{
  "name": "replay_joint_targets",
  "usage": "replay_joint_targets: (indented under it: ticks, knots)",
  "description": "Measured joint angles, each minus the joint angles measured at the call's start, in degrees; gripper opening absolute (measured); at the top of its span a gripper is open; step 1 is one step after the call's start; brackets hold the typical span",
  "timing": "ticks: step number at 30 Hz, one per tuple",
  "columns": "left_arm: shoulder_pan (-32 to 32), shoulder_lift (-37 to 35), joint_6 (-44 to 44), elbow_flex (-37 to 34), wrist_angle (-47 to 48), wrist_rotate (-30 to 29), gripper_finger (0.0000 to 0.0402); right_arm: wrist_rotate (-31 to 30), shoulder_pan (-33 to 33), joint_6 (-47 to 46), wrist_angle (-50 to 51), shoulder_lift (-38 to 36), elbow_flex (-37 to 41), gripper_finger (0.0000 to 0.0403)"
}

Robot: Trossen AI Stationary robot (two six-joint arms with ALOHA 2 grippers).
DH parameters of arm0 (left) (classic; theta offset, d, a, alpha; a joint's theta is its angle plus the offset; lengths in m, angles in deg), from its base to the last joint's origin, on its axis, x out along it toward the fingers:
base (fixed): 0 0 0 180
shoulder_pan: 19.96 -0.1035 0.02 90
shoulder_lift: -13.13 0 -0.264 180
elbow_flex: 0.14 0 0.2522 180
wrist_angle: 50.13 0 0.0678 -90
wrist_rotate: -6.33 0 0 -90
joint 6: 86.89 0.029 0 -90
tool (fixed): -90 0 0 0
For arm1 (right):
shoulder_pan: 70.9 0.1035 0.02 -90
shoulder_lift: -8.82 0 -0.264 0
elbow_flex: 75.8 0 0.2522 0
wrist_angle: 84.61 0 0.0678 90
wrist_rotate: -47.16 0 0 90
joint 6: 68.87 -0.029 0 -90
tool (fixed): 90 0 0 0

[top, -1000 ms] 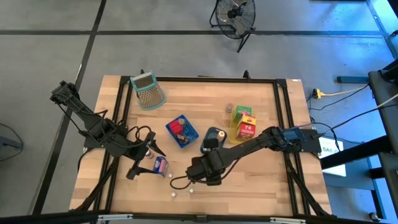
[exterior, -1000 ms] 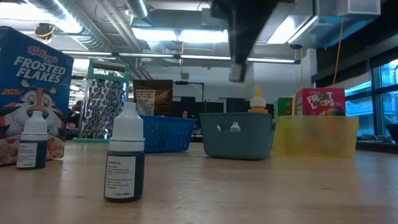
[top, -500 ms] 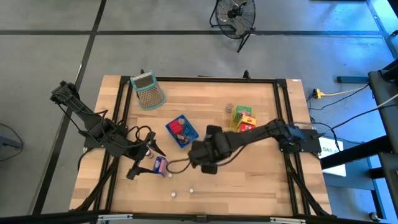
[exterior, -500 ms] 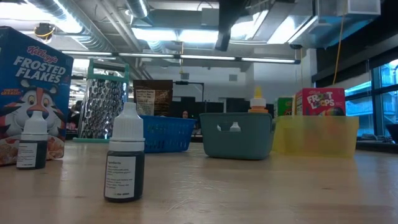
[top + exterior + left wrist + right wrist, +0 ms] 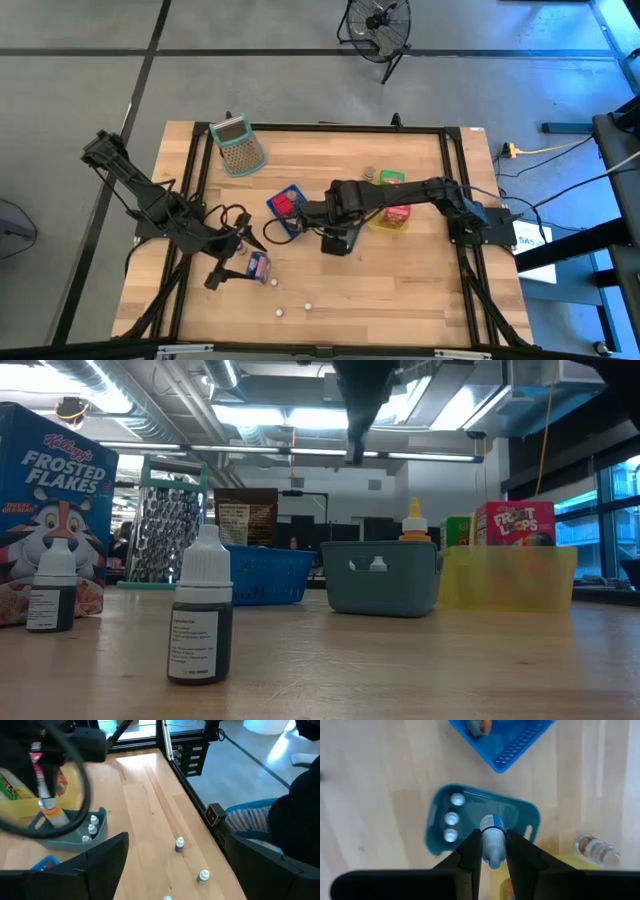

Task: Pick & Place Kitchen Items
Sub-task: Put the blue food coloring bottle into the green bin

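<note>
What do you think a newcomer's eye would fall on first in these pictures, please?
Probably the right gripper, shut on a small bottle and held above the teal tray, where three white-capped bottles already stand in a row. Next, the Frosted Flakes box at the low view's left edge, with two dark dropper bottles on the table before it. The left gripper waits near the table's left side.

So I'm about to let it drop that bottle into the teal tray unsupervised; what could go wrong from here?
The right pincer, shut on a small bottle, hangs above the teal tray. Three bottles already line one side, so a drifting release could knock them. The blue basket sits close by; a sideways swing might bump it. Dropped from this height, the bottle may tip over or bounce out.
</note>
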Motion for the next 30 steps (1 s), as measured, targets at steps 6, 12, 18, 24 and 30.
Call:
replay_joint_targets:
  ticks: [6, 12, 18, 24, 30]
  knots:
    - [1.4, 1.4, 0.1, 0.0, 0.0, 0.0, 0.0329, 0.1, -1.5, 2.3, 0.0, 0.0, 5.2, 0.0073]
    - [2.6, 2.5, 0.1, 0.0, -0.1, 0.0, 0.0329, 2.3, -2.4, 6.0, -7.2, 0.0, 10.2, 0.0073]
    - [2.6, 2.7, 0.1, 0.0, 0.0, 0.0, 0.0329, 4.1, -4.8, 6.4, -11.7, 0.0, 15.9, 0.0073]
    - [2.6, 2.7, 0.1, 0.0, 0.0, 0.0, 0.0329, 7.2, -5.3, 6.4, -16.1, 0.0, 21.5, 0.0073]
    - [2.6, 2.7, 0.2, 0.0, 0.1, 0.0, 0.0329, 7.4, -5.2, 6.4, -18.3, 0.0, 24.8, 0.0073]
